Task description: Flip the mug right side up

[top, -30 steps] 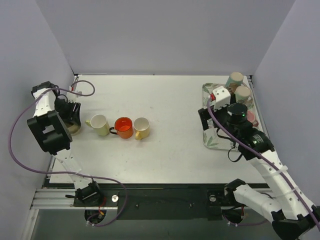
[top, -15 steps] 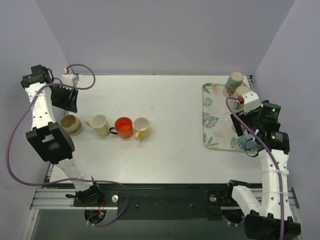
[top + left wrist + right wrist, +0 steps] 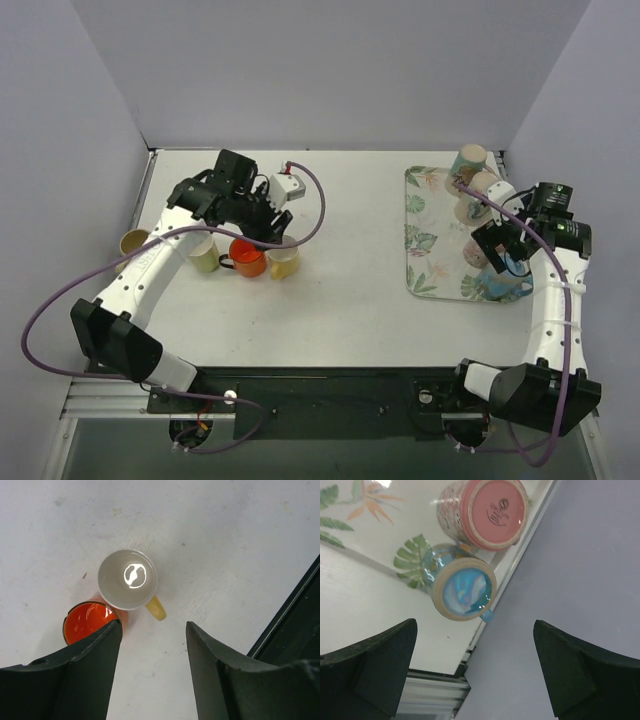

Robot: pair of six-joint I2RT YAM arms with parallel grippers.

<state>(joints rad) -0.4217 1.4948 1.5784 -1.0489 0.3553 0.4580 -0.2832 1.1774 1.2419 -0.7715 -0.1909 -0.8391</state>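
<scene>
Wide-spread right hand (image 3: 475, 630) holds nothing, hovers over near right corner of tray (image 3: 425, 240). Blue mug (image 3: 464, 590) base up, straight ahead between fingers, untouched. Pink mug (image 3: 487, 510) also base up, just beside it. Count of other mugs (image 3: 470, 160) at tray's far end unclear behind arm. Also empty, left hand (image 3: 153, 625) partly spread above cream mug (image 3: 127, 578). Four upright mugs on bench (image 3: 350, 300): cream mug, orange mug (image 3: 87, 622), pale yellow mug (image 3: 203, 258), tan mug (image 3: 132, 241).

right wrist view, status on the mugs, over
Left gripper open, empty, above upright cream mug. Right gripper open, empty, over blue glazed mug and pink patterned mug, both base-up on leaf-print tray. Side wall close beside them.
</scene>
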